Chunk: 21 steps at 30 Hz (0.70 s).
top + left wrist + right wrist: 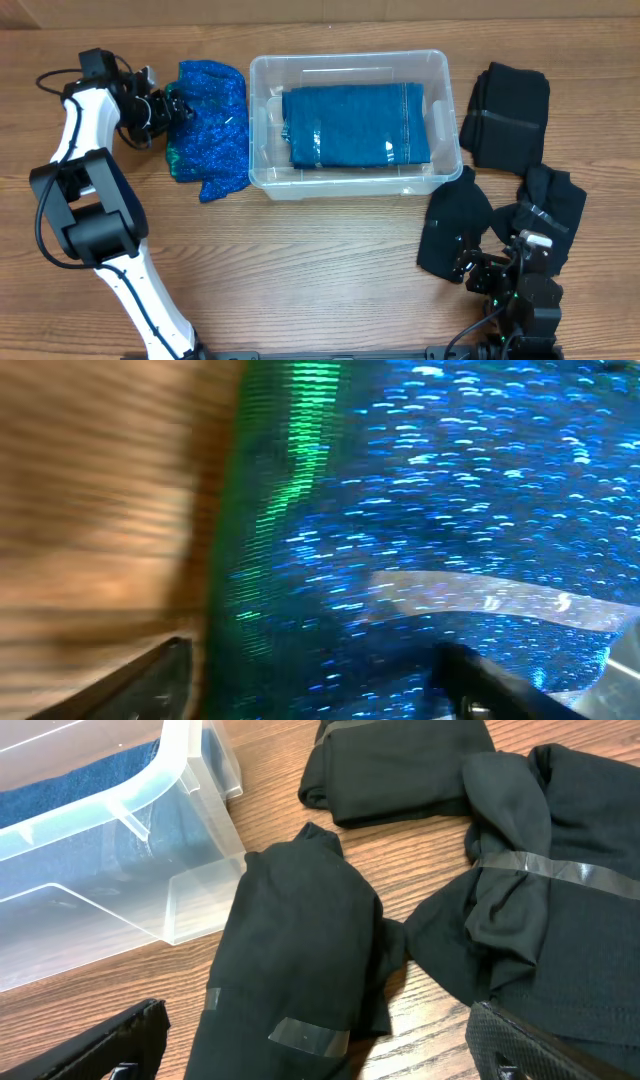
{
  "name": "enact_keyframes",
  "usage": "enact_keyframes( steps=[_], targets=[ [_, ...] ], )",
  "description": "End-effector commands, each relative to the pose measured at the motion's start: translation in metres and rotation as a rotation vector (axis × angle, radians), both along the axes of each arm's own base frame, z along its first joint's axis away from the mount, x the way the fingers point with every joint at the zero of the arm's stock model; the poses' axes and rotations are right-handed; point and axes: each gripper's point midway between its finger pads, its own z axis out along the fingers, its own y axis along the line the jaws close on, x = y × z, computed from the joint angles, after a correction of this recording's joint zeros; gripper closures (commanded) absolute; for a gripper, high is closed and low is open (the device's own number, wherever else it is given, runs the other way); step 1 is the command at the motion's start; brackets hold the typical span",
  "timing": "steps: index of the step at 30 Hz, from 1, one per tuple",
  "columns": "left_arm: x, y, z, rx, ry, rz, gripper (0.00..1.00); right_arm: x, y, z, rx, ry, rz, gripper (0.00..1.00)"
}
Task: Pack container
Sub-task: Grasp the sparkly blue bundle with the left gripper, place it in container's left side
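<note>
The clear container [352, 70] stands mid-table with a folded teal garment [355, 125] lying inside; its corner shows in the right wrist view [190, 905]. A sparkly blue garment with a green edge [212, 125] lies left of it. My left gripper [172, 108] is at that garment's left edge. In the blurred left wrist view its fingers [315, 685] are open, with the blue cloth [450, 510] between them. My right gripper [488, 272] is open over a taped black garment [290, 970], also seen from overhead [452, 230].
Two more black garments lie at the right: a folded one at the back [505, 110] [400, 765] and a taped one nearer the front [552, 205] [545, 910]. Bare wood lies in front of the container.
</note>
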Motion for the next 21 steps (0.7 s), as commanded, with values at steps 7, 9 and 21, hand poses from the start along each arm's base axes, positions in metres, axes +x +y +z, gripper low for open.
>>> enact_keyframes(
  steps=[7, 9, 21],
  targets=[
    [-0.016, -0.034, -0.011, 0.045, 0.083, -0.128, 0.88, 0.000, 0.000, -0.006, -0.001, 0.007, 0.000, 0.00],
    [-0.019, -0.028, 0.017, 0.055, 0.066, -0.144, 0.93, 0.000, 0.000, -0.006, -0.001, 0.007, 0.000, 0.00],
    [-0.064, -0.206, 0.311, -0.251, -0.313, -0.165, 0.96, 0.000, 0.000, -0.006, -0.001, 0.007, 0.000, 0.00]
  ],
)
